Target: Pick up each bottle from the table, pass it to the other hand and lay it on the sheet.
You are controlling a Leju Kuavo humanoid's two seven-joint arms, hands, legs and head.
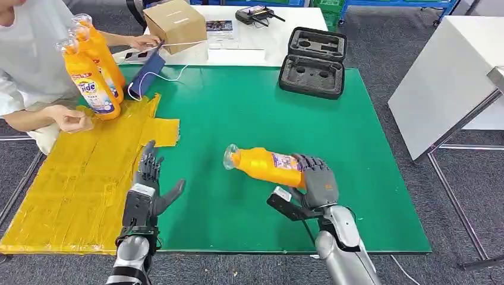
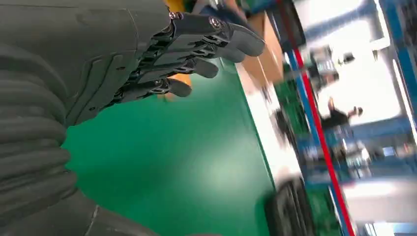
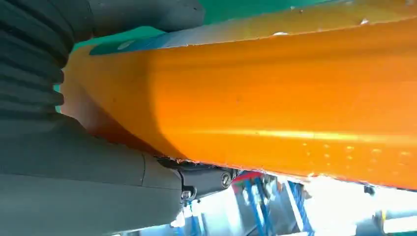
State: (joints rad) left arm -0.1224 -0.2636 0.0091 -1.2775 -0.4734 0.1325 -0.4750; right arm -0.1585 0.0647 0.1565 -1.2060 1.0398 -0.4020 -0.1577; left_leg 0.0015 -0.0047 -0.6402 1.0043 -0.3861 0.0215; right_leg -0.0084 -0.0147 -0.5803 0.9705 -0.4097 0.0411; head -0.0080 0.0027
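Green matting covers the table, which stands on grey carpet; a yellow sheet lies along the mat's left edge and reaches its near-left corner. Right hand: fingers wrapped around the base end of an orange bottle, which lies nearly level above the middle of the mat, clear cap end pointing toward the sheet. In the right wrist view the bottle's orange side runs across the frame against the palm, with the grey thumb over its upper edge. Left hand: empty, fingers spread and stretched forward, thumb out to the side, held above the near-left part of the mat just beside the sheet's edge and well apart from the bottle. In the left wrist view its dark fingers extend over the green surface without touching anything.

At the far-left corner a person in a white top holds two more orange bottles upright above the sheet; the other hand of the person rests beyond the mat's far edge. An open black foam-lined case sits at the mat's far edge. Beyond it, on a white table, stand a cardboard box and a black controller. A white cabinet stands off the right edge.
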